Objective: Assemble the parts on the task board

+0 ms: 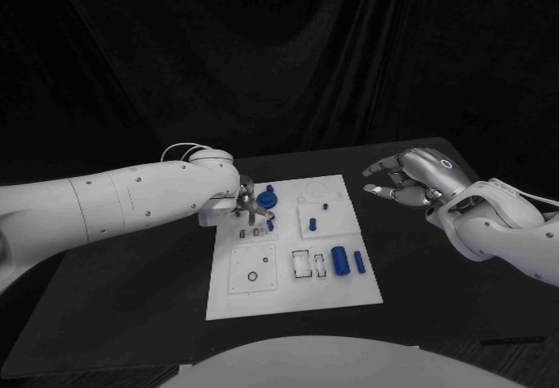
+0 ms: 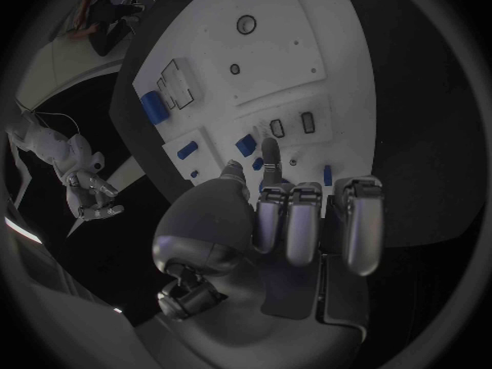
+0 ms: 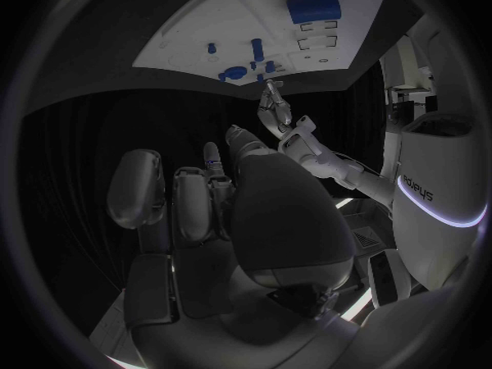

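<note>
Fingers of my left hand (image 1: 247, 206) reach down onto the far left part of the white task board (image 1: 292, 291), among small blue parts (image 1: 269, 196); I cannot tell whether they pinch one. Further right lies a large blue cylinder (image 1: 340, 260). My right hand (image 1: 410, 179) hovers off the board's right edge, fingers curled, holding nothing.

white arms w/ small dark screws, silver left robot hand (image 1: 247, 204), right robot hand (image 1: 408, 179), thin white wrist cable
</note>
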Available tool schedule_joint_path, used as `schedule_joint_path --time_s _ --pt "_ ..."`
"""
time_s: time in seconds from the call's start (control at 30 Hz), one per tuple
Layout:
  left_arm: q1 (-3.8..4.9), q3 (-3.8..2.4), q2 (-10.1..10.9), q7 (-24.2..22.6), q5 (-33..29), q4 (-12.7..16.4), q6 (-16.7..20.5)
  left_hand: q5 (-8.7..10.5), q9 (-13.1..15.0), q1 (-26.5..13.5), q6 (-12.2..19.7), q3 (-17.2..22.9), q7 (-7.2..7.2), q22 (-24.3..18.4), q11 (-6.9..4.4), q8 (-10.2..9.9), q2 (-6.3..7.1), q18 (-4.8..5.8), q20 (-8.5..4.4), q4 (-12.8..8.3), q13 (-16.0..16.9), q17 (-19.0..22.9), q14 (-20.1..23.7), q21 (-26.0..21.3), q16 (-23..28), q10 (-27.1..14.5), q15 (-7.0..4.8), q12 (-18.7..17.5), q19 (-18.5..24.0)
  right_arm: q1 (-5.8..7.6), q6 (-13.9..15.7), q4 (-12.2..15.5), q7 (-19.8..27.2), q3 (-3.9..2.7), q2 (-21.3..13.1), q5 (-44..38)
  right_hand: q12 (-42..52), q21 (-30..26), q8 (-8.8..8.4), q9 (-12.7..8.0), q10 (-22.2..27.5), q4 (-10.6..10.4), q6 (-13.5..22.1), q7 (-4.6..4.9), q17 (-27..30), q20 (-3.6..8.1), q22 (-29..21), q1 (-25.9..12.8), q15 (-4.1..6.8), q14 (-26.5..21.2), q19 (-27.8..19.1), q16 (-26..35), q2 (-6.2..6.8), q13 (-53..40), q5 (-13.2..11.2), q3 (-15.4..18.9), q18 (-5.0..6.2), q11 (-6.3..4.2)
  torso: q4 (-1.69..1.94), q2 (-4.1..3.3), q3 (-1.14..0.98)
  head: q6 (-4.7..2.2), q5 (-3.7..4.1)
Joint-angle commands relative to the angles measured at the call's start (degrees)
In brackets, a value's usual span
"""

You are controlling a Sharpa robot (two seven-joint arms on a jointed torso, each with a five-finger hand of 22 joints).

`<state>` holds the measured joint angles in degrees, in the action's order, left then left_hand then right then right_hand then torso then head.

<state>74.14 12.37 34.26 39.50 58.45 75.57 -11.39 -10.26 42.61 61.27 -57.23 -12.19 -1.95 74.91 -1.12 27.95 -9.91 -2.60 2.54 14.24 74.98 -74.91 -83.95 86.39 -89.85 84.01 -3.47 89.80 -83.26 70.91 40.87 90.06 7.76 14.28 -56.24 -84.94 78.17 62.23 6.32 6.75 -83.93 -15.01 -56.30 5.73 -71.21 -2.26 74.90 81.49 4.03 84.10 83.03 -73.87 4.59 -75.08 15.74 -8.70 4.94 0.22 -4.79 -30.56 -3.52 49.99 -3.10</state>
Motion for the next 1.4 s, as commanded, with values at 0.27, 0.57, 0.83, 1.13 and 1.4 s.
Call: schedule_joint_path --time_s 0.27,0.57,0.83,1.13,1.4 --pt "-0.24 -0.06 -0.7 -1.72 0.01 -0.03 -0.23 1.13 0.54 -1.04 -0.56 0.59 -0.04 7.54 -0.49 -0.46 -0.1 0.46 -0.02 0.05 15.02 -15.09 -6.05 -0.51 -0.15 5.99 -0.51 0.2 0.3 -0.19 1.07 -0.31 -0.52 -0.04 0.18 -0.03 -0.35 -0.2 -0.28 -0.1 -0.81 0.04 -0.28 0.03 0.03 -0.28 8.6 -0.08 -0.52 2.68 -0.06 0.14 -0.08 -3.58 0.2 -0.33 -0.06 0.36 -0.05 0.23 -0.05 0.01 0.29" --pt "-0.48 -0.06 -1.84 -2.14 0.01 -0.7 -0.65 -0.67 1.64 -0.85 -0.5 1.55 0.02 7.25 -0.53 -0.88 -0.04 0.37 -0.04 -0.65 15.02 -15.09 -6.05 -0.79 -0.15 5.99 -0.54 0.2 0.59 -0.3 0.98 -0.49 -0.5 -0.04 0.26 -0.03 -0.34 -0.13 -0.26 -0.09 -0.82 0.05 -0.4 0.04 0.08 -0.3 8.62 -0.07 -0.56 2.67 -0.04 0.18 -0.07 -3.59 0.23 -0.35 -0.07 0.4 -0.09 0.34 -0.18 0.01 0.35" --pt "-1.2 -0.06 -2.65 -2.47 0.01 -1.4 -0.53 -0.94 2.05 -0.79 0.14 2.08 -0.15 7.19 -0.42 -1.59 0.03 0.35 -0.01 -1.01 15.02 -15.09 -6.05 -0.9 -0.15 5.99 -0.48 0.2 0.67 -0.32 1.01 -0.48 -0.5 -0.04 0.23 -0.02 -0.42 -0.14 -0.23 -0.08 -0.79 0.03 -0.53 0.06 0.05 -0.33 8.62 -0.12 -0.59 2.68 -0.04 0.15 -0.03 -3.51 0.25 -0.33 -0.07 0.44 -0.05 0.38 -0.21 0.01 0.69" --pt "-1.85 -0.06 -3.15 -2.41 0.01 -2.4 -0.67 -1.13 2.22 -0.68 0.33 2.44 -0.21 7.03 -0.36 -1.98 0.03 0.3 0.03 -1.27 15.02 -15.09 -6.05 -1.04 -0.15 5.99 -0.42 0.2 0.84 -0.32 1.06 -0.4 -0.51 -0.04 0.08 -0.02 -0.42 -0.14 -0.23 -0.08 -0.79 0.03 -0.53 0.06 0.05 -0.33 8.62 -0.12 -0.59 2.68 -0.04 0.15 -0.03 -3.51 0.25 -0.33 -0.07 0.44 -0.1 0.38 -0.22 0.01 0.84" --pt "-2.07 -0.06 -3.33 -2.45 0.01 -2.81 -0.77 -1.37 2.47 -0.43 0.29 2.94 -0.23 6.76 -0.31 -2.31 0.03 0.22 0.08 -1.68 15.02 -15.09 -6.05 -1.25 -0.15 5.99 -0.36 0.2 1.11 -0.33 1.12 -0.37 -0.47 -0.04 0.05 -0.01 -0.42 -0.14 -0.23 -0.08 -0.79 0.03 -0.53 0.06 0.05 -0.33 8.62 -0.12 -0.59 2.68 -0.04 0.15 -0.03 -3.51 0.25 -0.33 -0.07 0.44 -0.06 0.44 -0.24 0.01 0.92"
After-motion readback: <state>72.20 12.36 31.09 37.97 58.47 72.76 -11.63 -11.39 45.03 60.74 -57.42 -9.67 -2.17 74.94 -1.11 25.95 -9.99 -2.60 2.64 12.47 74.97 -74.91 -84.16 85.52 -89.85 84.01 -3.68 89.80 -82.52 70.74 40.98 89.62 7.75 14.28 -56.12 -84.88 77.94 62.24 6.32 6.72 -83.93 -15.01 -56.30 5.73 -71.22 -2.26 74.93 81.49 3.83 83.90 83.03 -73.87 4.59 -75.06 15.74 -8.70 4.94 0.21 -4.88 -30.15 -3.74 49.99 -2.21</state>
